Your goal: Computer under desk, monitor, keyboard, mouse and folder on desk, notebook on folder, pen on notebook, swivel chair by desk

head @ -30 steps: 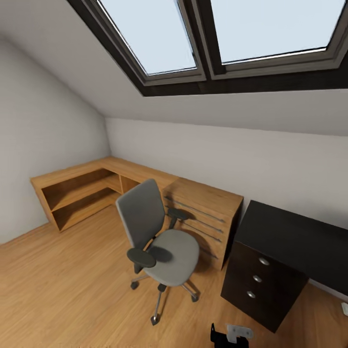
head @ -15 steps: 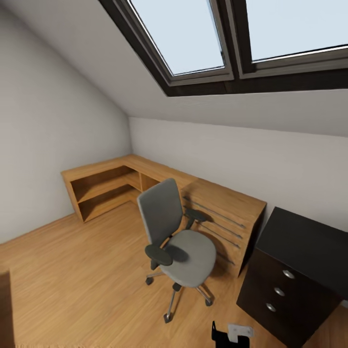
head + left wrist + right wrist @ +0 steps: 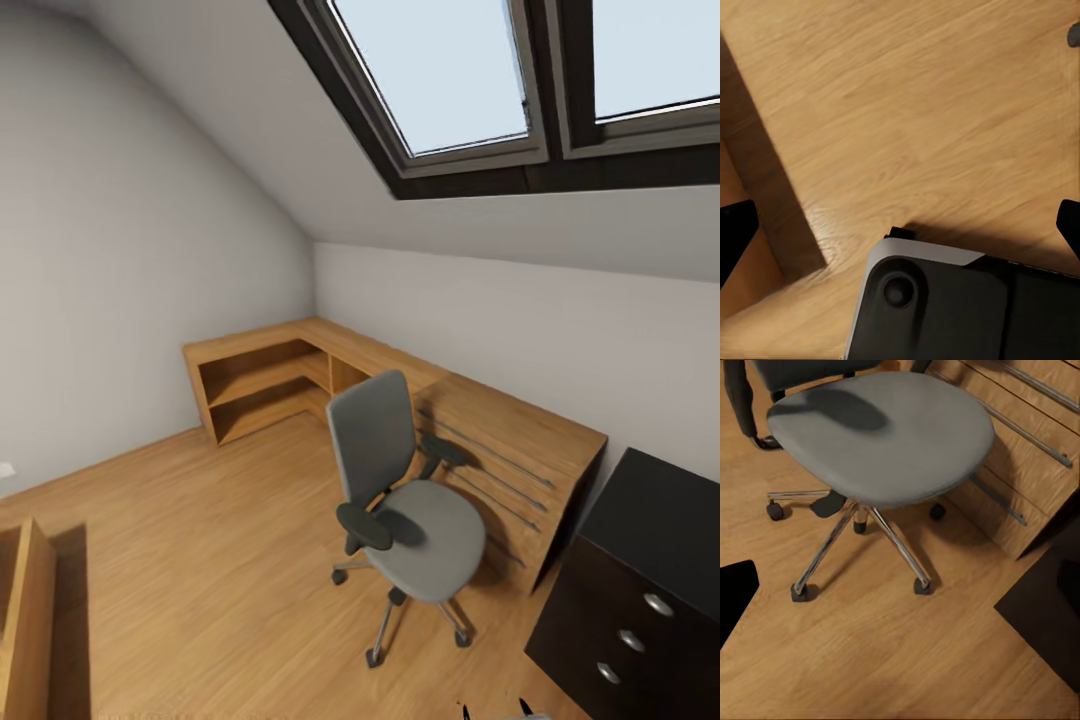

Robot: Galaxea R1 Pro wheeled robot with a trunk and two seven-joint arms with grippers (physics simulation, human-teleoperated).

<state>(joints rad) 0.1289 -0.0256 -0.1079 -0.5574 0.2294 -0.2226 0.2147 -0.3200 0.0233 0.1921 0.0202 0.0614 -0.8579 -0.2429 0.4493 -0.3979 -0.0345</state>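
Note:
The swivel chair [image 3: 405, 505] stands on the wood floor in the middle of the head view, its grey seat [image 3: 877, 431] bare and turned toward me. The desk [image 3: 660, 520] with its dark drawer unit [image 3: 620, 625] and silver knobs is cut off at the lower right. My left gripper [image 3: 900, 229] is open over bare floor, above my own base [image 3: 960, 307]. My right gripper [image 3: 900, 592] is open, hanging over bare floor in front of the chair, apart from it. The computer, monitor, keyboard, mouse, folder, notebook and pen are out of view.
Low wooden shelving [image 3: 265, 375] runs along the far wall into the corner, joined to a wooden drawer chest [image 3: 510, 455] just behind the chair. Another wooden piece [image 3: 25, 620] stands at the lower left. Open floor lies left of the chair. A sloped ceiling with skylights [image 3: 440, 70] hangs overhead.
The camera has turned left: chair, shelving and desk have all slid right in the picture, and the wooden piece has come in at the lower left. The chair itself has not moved.

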